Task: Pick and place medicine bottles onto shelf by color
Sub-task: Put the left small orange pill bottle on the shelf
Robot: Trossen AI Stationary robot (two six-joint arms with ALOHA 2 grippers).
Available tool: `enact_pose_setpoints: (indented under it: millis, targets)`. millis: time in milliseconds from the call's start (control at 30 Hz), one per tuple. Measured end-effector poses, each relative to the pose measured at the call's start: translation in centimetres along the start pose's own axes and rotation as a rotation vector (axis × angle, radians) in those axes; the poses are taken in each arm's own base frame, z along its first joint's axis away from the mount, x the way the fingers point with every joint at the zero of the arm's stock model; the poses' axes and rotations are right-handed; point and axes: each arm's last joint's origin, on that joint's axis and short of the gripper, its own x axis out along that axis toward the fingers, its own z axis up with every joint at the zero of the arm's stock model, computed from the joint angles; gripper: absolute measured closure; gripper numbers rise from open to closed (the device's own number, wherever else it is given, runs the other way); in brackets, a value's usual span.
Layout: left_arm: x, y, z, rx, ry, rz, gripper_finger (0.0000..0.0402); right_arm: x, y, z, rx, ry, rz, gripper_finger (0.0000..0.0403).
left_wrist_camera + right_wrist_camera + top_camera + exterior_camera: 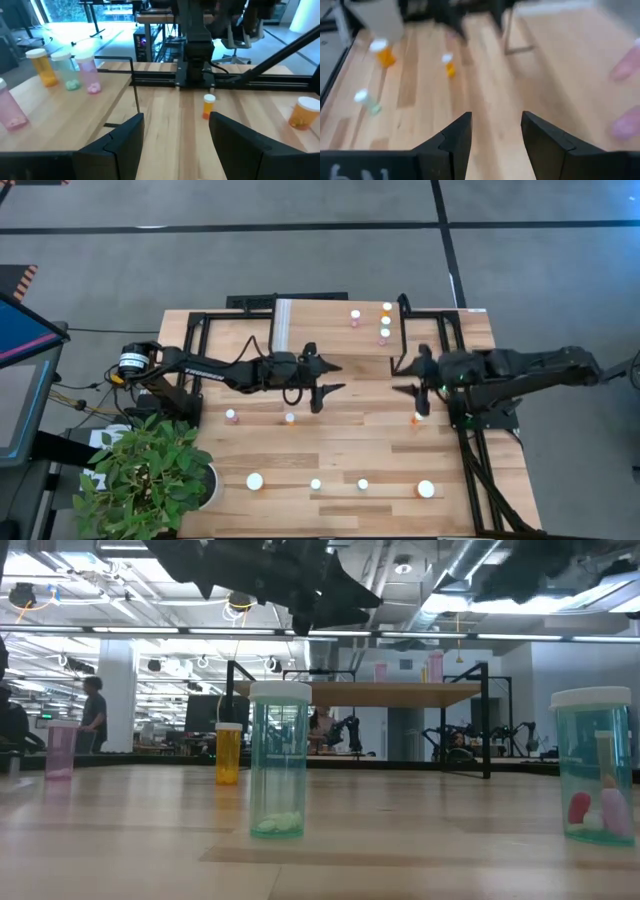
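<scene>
Bottles (280, 760) stand upright — caps up, axes vertical.

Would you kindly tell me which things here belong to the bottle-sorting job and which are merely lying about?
Job:
- medicine bottles on the table
- bottles already on the shelf
- shelf
- left pincer, open, empty
- right pincer, open, empty

Lying about:
- potted plant
- screen beside the table
</scene>
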Motion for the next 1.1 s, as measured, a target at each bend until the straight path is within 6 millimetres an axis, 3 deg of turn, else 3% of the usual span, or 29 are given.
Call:
enact_pose_setpoints:
  millis: [167, 367, 533, 700, 867, 1100]
  targets:
    - [0.0, -0.4, 0.0, 0.011, 0.003, -0.011, 0.0190, 1.2, 1.5, -3.2, -0.003, 0.059, 0.073, 0.0213]
    - [-0.6, -0.9, -0.9, 0.100, 0.143, -0.033, 0.0190, 1.5, 2.9, -3.8, -0.094, 0.003, 0.029, 0.0213]
    - [-4.0, -0.8, 0.4, 0.092, 0.280, -0.029, 0.0189, 1.2, 3.3, -3.5, -0.119, -0.031, 0.048, 0.0215]
    - [-7.4, -0.9, 1.0, -0.035, 0.417, -0.007, 0.0189, 1.1, 3.3, -3.5, -0.119, -0.035, 0.047, 0.0214]
    - [-8.3, -2.5, -0.8, -0.046, 0.604, -0.016, 0.0189, 1.2, 3.3, -3.4, -0.115, -0.041, 0.048, 0.0215]
    - [-7.2, -5.3, -3.8, 0.062, 0.746, -0.053, 0.0189, 1.2, 3.4, -3.3, -0.113, -0.048, 0.050, 0.0214]
